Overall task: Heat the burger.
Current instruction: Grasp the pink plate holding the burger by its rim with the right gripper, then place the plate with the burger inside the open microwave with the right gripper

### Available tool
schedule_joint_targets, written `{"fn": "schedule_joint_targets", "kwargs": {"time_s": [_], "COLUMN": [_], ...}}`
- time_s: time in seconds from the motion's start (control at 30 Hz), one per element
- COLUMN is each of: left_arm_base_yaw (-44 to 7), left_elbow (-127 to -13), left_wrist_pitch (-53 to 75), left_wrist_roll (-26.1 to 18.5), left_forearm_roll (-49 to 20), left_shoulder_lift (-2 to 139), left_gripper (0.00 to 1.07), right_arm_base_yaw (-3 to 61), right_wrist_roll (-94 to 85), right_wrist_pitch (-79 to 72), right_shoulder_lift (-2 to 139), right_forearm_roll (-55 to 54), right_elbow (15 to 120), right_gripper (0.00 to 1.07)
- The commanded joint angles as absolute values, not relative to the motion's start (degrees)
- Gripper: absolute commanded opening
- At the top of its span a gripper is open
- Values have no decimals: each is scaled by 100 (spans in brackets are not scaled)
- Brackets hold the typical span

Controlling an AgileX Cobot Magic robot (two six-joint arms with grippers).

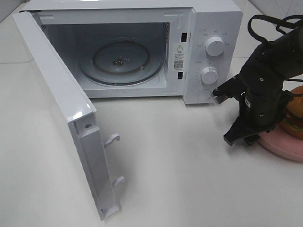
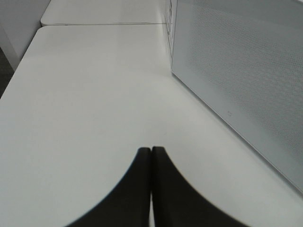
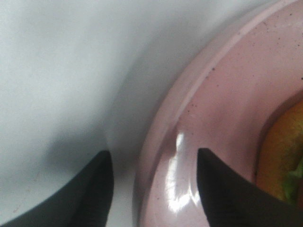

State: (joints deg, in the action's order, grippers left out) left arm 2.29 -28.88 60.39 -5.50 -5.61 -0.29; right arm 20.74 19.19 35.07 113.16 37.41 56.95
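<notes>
Your R fingers [image 3: 90, 189] are spread apart & straddle the rim of the pink plate [image 3: 227, 94]: one finger is outside the rim over the counter [image 1: 180, 179], the other inside over the plate's floor. The rim runs btwn them w/ a gap on each side, so nothing is gripped.

The burger [image 1: 296, 106] sits on that plate at the far right edge of the high view, mostly hidden behind the R arm. You can make out golden bun & a bit of green lettuce. In the R wrist view it lies just past the inner finger, not touching it. It's outside the microwave [image 1: 208, 28], well off to the right of the control panel w/ its two knobs.

The microwave door [image 1: 52, 94] is swung wide open toward the left. The glass turntable [image 1: 120, 61] is bare inside.

Your L fingers [image 2: 137, 189] are clenched tip to tip, nothing btwn them. They hang over the bare counter near a white perforated panel [image 2: 246, 71]. The L arm isn't in the high view.
</notes>
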Motion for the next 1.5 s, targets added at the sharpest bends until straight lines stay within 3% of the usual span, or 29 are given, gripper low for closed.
{"fn": "schedule_joint_targets", "kwargs": {"time_s": [0.03, 0.1, 0.23, 0.27, 1.07, 1.5], "left_arm_base_yaw": [229, 229, 229, 229, 229, 229], "left_elbow": [-2876, -2876, -2876, -2876, -2876, -2876], "left_wrist_pitch": [5959, 5959, 5959, 5959, 5959, 5959], "left_wrist_roll": [-550, -550, -550, -550, -550, -550], "left_forearm_roll": [-550, -550, -550, -550, -550, -550], "left_shoulder_lift": [-143, -143, -143, -143, -143, -143], "left_gripper": [0, 0, 0, 0, 0, 0], "right_arm_base_yaw": [2051, 2051, 2051, 2051, 2137, 3088], "right_wrist_roll": [2057, 2114, 2120, 2149, 1725, 1770], "right_wrist_pitch": [3501, 3501, 3507, 3518, 3564, 3713], "right_shoulder_lift": [11442, 11442, 11442, 11442, 10571, 9654], "right_forearm_roll": [3845, 3879, 3879, 3879, 3885, 4269], "right_elbow": [5649, 5649, 5649, 5649, 5128, 4337], "right_gripper": [40, 21, 8, 0, 0, 0]}}
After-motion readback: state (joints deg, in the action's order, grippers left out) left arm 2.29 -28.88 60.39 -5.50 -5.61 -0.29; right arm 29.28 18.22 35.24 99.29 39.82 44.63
